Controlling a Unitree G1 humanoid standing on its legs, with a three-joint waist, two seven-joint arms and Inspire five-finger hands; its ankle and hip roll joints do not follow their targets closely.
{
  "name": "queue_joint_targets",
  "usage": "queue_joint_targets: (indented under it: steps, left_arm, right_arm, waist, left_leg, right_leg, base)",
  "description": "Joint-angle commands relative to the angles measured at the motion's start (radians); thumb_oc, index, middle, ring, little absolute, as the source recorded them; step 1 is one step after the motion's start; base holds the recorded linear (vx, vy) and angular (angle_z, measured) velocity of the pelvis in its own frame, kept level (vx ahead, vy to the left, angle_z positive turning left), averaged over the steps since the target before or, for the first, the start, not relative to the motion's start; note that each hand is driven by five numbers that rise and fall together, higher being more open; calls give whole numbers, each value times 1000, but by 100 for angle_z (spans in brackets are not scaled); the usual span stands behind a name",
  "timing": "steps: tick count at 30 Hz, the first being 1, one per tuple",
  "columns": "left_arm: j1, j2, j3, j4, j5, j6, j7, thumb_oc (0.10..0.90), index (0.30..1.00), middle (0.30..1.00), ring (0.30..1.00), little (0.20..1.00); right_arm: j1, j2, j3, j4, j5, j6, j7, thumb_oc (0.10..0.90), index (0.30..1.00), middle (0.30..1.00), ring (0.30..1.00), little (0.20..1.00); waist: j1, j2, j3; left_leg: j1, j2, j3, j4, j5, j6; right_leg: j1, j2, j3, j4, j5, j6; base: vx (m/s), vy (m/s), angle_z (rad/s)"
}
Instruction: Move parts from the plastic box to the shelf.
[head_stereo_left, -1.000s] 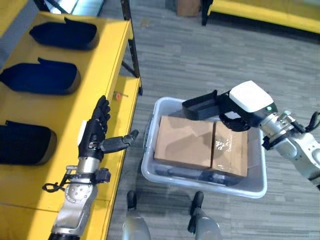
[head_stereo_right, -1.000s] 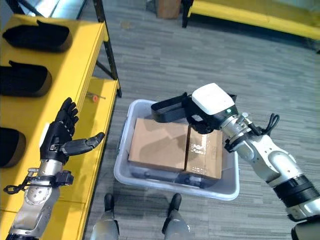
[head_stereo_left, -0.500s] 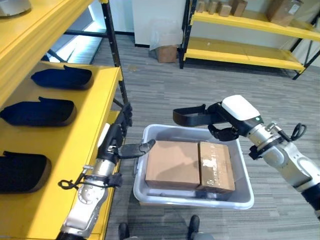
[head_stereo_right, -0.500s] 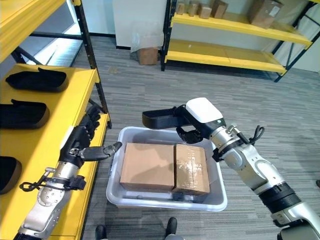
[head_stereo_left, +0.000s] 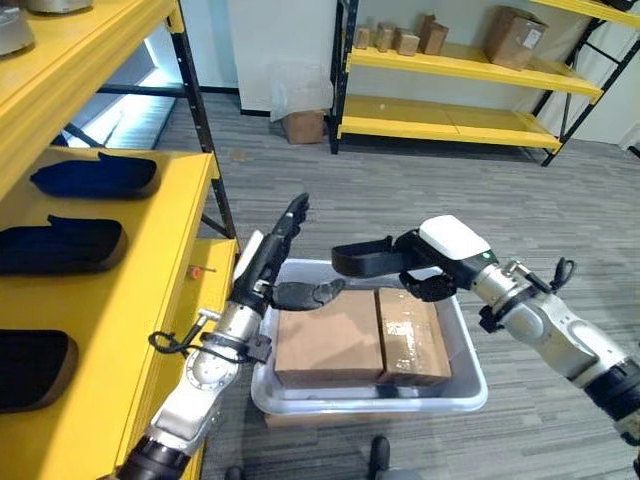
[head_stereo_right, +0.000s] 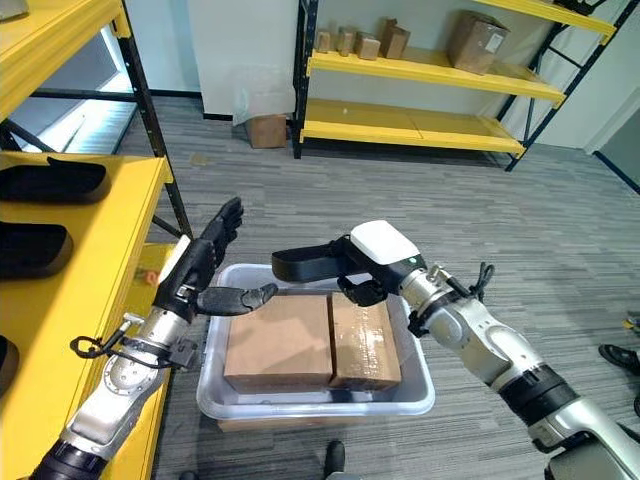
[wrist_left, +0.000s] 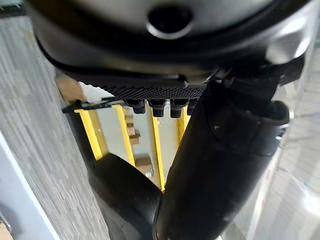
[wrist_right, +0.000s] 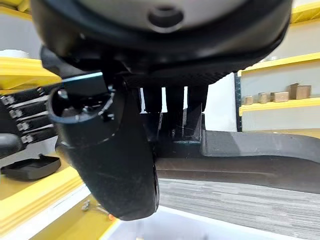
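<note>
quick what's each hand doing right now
Left hand: open, holding nothing.
Right hand: shut on a black part above the plastic box.

We see an evenly lit indoor scene, bright without harsh contrast. A pale glare falls on the floor (head_stereo_left: 120, 115) behind the yellow shelf (head_stereo_left: 150, 270). Tape on the cardboard boxes (head_stereo_left: 410, 335) shines faintly. Soft shadows lie under the plastic box (head_stereo_left: 465, 365). Up close, the left hand (wrist_left: 220, 165) and right hand (wrist_right: 110, 150) look dark and blurred.
</note>
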Motion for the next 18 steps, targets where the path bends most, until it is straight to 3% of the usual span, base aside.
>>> queue_joint_targets:
  steps: [1, 8, 18]
  left_arm:
    - [-109, 50, -9, -49, 83, -102, 35, 900, 1000, 1000, 1000, 1000]
    - [-176, 93, -63, -23, 228, -109, 71, 900, 1000, 1000, 1000, 1000]
    - [-219, 96, -112, -10, 264, -113, 86, 900, 1000, 1000, 1000, 1000]
  right_arm:
    - [-211, 29, -29, -21, 64, -22, -63, 400, 300, 300, 300, 300]
    - [-251, 33, 22, -19, 72, -33, -57, 400, 300, 300, 300, 300]
    - [-272, 42, 49, -16, 82, -33, -58, 400, 300, 300, 300, 300]
  waist:
    - [9, -2, -76]
    - [3, -10, -73]
    - [0, -18, -66]
  left_leg:
    - [40, 39, -13, -9, -50, -8]
    - [42, 42, -9, -9, -51, -10]
    - [42, 41, -10, -9, -52, -10]
  right_leg:
    - [35, -58, -38, 33, -38, 87]
    - [38, -56, -38, 30, -38, 87]
    - [40, -57, -35, 29, -38, 88]
  base:
    - [15, -5, -12]
    - [2, 1, -4]
    - [0, 0, 0]
